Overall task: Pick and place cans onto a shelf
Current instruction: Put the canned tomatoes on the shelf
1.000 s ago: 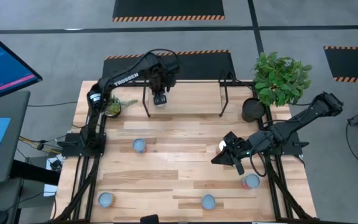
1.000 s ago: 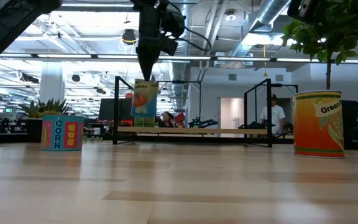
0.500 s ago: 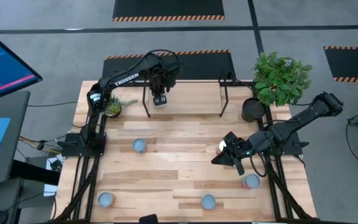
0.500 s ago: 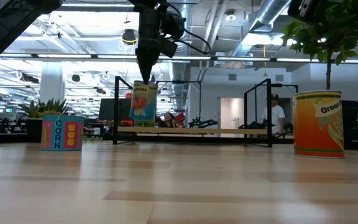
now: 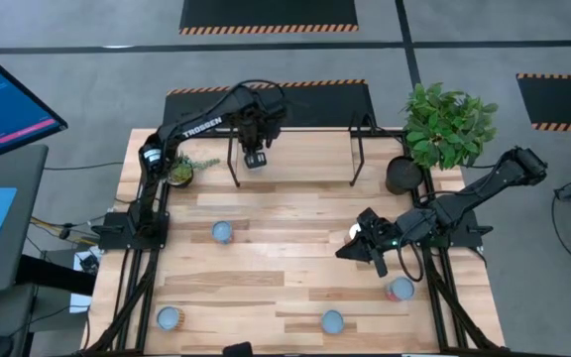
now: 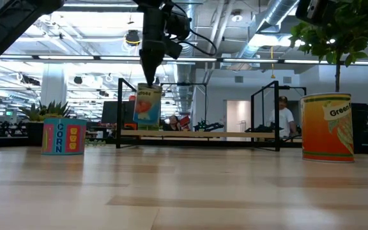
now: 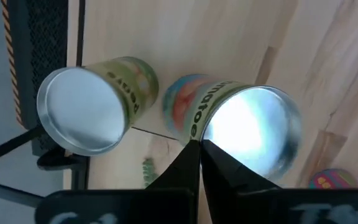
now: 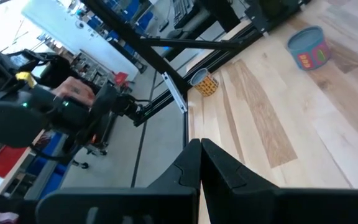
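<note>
One can [image 6: 147,106] is hanging over the shelf [image 6: 197,135], pinched at its rim by our left claw [image 5: 255,159]; we are holding it still.

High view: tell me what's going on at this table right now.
The left gripper is shut on the rim of a can and holds it just above the shelf. The right gripper, fingers together, waits over the right side of the table. Five other cans stand on the tabletop, not yet shelved.
</note>
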{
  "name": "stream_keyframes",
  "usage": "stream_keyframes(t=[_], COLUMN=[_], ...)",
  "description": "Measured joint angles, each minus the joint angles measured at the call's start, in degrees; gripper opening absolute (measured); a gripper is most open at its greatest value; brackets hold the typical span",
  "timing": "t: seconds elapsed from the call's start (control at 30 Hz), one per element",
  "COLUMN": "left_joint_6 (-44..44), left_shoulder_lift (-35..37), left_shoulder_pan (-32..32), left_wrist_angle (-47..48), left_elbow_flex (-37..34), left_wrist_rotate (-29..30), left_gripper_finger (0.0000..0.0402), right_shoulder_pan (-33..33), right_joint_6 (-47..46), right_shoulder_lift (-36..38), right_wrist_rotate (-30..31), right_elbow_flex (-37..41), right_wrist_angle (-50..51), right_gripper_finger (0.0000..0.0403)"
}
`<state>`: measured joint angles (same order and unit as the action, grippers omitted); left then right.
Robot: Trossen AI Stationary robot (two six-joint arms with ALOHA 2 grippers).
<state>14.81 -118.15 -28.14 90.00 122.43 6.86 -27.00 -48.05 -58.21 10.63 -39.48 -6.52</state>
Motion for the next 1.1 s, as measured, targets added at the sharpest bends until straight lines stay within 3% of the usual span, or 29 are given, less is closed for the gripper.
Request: stream_keyframes(t=[0.37, 0.9, 1.1], left_joint_6=[-1.78, -0.27, -0.29], left_shoulder_lift=[-0.02, -0.02, -0.02], left_shoulder_pan=[0.39, 0.22, 0.16], left_wrist_angle=[0.01, -2.14, -2.36], left_elbow_flex=[-4.1, -4.26, -4.26], left_wrist_rotate=[2.44, 1.44, 4.61], left_gripper_finger=[0.0, 0.0, 0.0], right_shoulder_pan=[0.0, -0.82, -3.28], right_joint_6=[0.32, 0.35, 0.41], right_shoulder_lift=[-0.29, -0.29, -0.29], right_wrist_rotate=[0.02, 0.0, 0.0], right_elbow_flex=[0.0, 0.0, 0.0], right_wrist_angle=[-3.39, -3.3, -3.28], right_gripper_finger=[0.0033, 0.0033, 0.0033])
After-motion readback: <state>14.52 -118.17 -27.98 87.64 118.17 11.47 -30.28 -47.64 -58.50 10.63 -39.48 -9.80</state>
